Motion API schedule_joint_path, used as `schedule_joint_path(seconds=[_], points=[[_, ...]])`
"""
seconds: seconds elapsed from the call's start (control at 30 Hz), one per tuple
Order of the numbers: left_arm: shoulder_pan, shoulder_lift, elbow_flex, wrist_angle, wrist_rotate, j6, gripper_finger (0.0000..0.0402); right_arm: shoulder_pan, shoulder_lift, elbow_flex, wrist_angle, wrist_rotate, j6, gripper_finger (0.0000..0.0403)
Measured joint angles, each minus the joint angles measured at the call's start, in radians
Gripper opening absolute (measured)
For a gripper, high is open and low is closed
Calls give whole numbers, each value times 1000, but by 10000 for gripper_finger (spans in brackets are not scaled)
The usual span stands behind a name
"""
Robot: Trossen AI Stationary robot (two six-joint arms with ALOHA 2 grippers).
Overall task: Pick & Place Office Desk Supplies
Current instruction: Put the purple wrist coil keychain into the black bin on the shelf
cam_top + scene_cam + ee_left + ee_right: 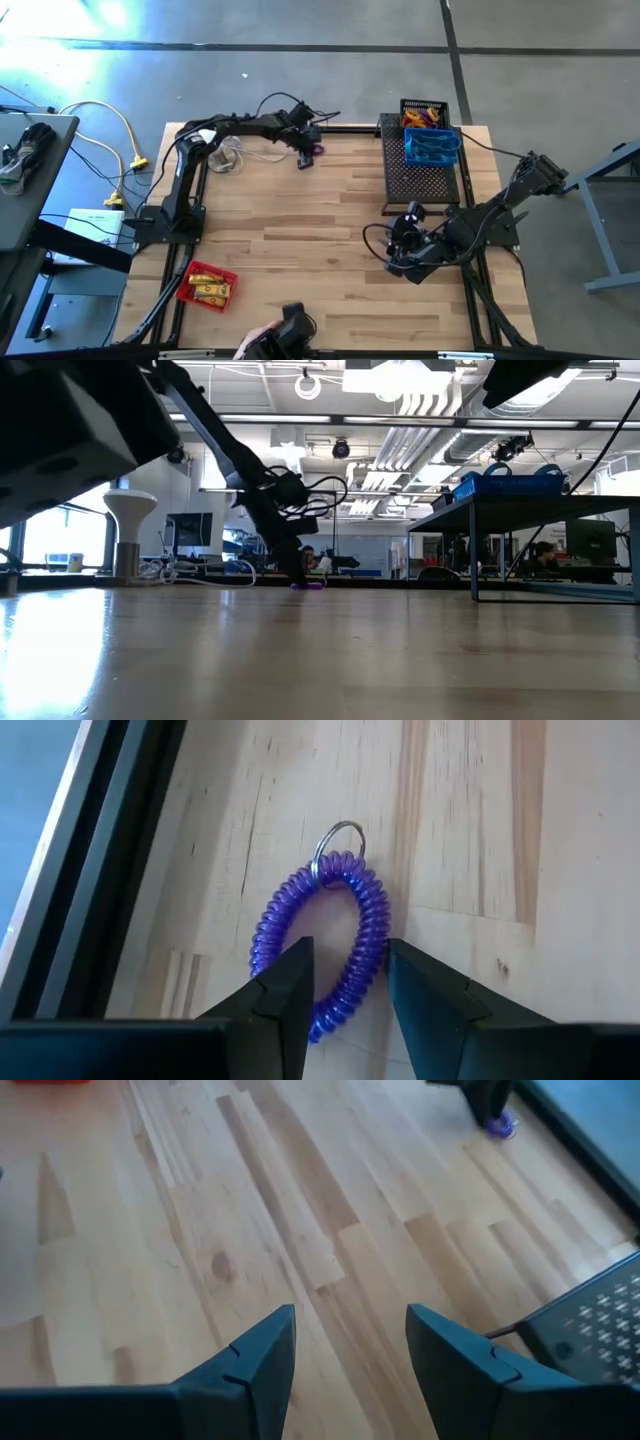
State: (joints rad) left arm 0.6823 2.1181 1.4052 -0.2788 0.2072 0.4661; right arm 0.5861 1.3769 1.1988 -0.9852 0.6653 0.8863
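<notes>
Desk (300, 230): we record a pale wood-plank top in a dark frame, carrying every item below.

Tray (420, 180): flat black mesh, at the desk's far right, just beyond the right end effector.

Left arm: it reaches along the far edge. We log its end effector (345, 990) low over the desk, fingers (285, 995) partly apart with one side of the coil between them. Whether the pads actually press the coil we cannot tell.

Right arm: it waits near the desk's right edge. Its end effector (350, 1355) hangs over bare wood, fingers parted, nothing between them.

Red basket (207, 286): small, yellow pieces inside, near the desk's front left corner, well apart from both end effectors.

Blue basket (432, 147): small, on the tray's far part, well beyond the right end effector.

Black basket (424, 112): just behind the blue one at the far edge, with orange and yellow bits in it.

Coil (325, 945): a purple spiral loop with a small metal ring (340, 845) at its far end. We note it lying flat on the wood by the dark frame rail, its loop extending forward from the left end effector's tips. The low view shows it (308, 586) on the desk surface beneath that end effector.
</notes>
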Motion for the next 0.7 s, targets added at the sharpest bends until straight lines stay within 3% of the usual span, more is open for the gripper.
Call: schedule_joint_path(seconds=[0.33, 0.53, 0.7], points=[[-7, 3, -5, -9, -48, 32, 14, 0, 0, 0, 25, -16, 0, 179], [-33, -39, -9, -17, -67, 0, 8, 0, 0, 0, 67, -45, 7, 179], [-89, -161, -13, -113, -75, -45, 6, 0, 0, 0, 195, -50, 0, 179]])
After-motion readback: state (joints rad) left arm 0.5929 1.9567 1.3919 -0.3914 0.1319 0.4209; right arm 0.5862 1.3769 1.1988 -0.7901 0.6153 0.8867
